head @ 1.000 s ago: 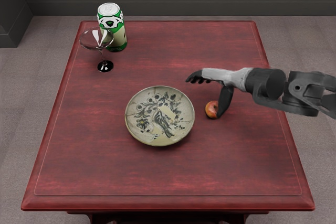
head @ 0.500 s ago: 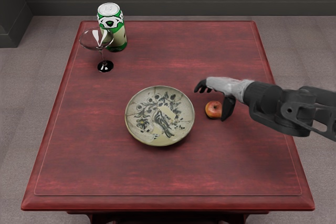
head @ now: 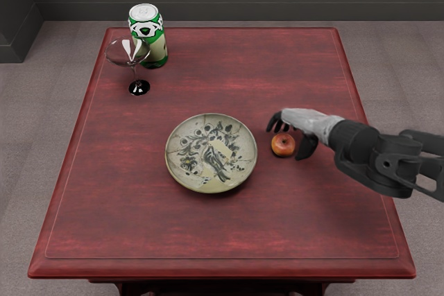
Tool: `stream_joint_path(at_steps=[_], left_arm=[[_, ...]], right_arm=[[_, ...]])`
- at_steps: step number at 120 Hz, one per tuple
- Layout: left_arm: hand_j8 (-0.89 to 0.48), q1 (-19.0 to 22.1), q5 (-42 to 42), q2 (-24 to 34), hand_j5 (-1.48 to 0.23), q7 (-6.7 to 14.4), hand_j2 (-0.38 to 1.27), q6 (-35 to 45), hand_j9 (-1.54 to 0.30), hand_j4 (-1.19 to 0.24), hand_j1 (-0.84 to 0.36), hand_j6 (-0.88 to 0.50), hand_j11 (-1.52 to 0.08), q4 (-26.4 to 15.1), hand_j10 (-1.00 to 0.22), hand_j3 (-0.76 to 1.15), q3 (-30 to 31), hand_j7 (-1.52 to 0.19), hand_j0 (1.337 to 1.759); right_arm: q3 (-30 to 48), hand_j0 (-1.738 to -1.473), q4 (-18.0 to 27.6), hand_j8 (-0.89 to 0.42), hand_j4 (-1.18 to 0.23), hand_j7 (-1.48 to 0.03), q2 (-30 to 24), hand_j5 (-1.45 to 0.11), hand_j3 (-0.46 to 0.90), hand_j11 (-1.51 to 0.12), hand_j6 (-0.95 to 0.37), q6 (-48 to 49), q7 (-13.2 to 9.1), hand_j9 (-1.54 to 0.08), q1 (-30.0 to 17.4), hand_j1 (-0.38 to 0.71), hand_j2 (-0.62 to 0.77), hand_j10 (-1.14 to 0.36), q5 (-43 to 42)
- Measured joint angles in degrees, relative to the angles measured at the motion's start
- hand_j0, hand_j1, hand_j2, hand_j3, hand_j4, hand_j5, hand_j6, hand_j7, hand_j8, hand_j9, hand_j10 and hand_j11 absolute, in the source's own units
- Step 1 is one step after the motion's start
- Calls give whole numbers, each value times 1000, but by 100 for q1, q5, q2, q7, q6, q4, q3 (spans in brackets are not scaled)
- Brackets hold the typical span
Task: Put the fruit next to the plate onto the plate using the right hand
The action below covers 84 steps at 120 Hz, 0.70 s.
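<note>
Fingers of the right hand [head: 297, 129] have sunk and drawn in around the apple [head: 282, 145], which lies on the table [head: 208, 230] at three o'clock of the plate [head: 171, 149], though they are loose, not yet clenched, so gripping likely comes next.

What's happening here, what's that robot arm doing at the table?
The robot's right hand is cupped around an apple that sits on the red table, just right of the patterned plate. Its fingers arch behind the fruit and have not clearly closed on it. The plate holds nothing yet. A green can and a cocktail glass stand near the far left corner.
</note>
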Motion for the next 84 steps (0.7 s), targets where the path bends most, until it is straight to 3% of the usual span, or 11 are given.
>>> stream_joint_path(at_steps=[51, 67, 72, 73, 74, 81, 82, 84], left_arm=[[-245, 0, 0, 0, -318, 1, 49, 0, -318, -245, 55, -245, -318, 0, -245, 0, 0, -318, 1658], [-245, 0, 1, 0, -318, 0, 49, 0, -318, -245, 55, -245, -318, 0, -245, 0, 0, -318, 1658], [-245, 0, 1, 0, -318, 0, 49, 0, -318, -245, 55, -245, -318, 0, -245, 0, 0, -318, 1658], [-245, 0, 1, 0, -318, 0, 49, 0, -318, -245, 55, -245, -318, 0, -245, 0, 0, -318, 1658], [-245, 0, 1, 0, -318, 0, 49, 0, -318, -245, 55, -245, -318, 0, -245, 0, -1, -318, 1658], [-245, 0, 1, 0, -318, -2, 49, 0, -318, -245, 55, -245, -318, 0, -245, 0, -1, -318, 1658], [-245, 0, 1, 0, -318, -2, 49, 0, -318, -245, 55, -245, -318, 0, -245, 0, -1, -318, 1658], [-245, 0, 1, 0, -318, -1, 49, 0, -318, -245, 55, -245, -318, 0, -245, 0, 0, -318, 1658]], right_arm=[[3, -1659, -324, -397, -397, -513, 198, -513, 3, -513, -398, -279, 24, -513, -197, 121, -71, -397, -320], [6, -1706, -362, -416, -408, -518, 339, -510, 205, -491, -402, -284, -6, -495, -215, 80, -182, -420, -504], [5, -1700, -365, -429, -418, -527, 361, -516, 246, -487, -409, -328, -15, -494, -232, 64, -212, -436, -540], [4, -1712, -365, -432, -422, -531, 364, -518, 252, -488, -412, -337, -18, -495, -236, 62, -216, -441, -547], [3, -1699, -365, -435, -426, -535, 367, -522, 269, -491, -415, -347, -18, -496, -241, 62, -233, -446, -551], [-1, -1701, -367, -380, -465, -576, 380, -551, 390, -521, -446, -405, -23, -597, -277, 54, -323, -485, -583], [-1, -1687, -367, -367, -471, -583, 380, -556, 389, -527, -451, -413, -23, -614, -282, 54, -343, -490, -584], [-2, -1689, -367, -345, -483, -595, 383, -566, 416, -538, -461, -429, -23, -654, -292, 49, -364, -500, -587]])
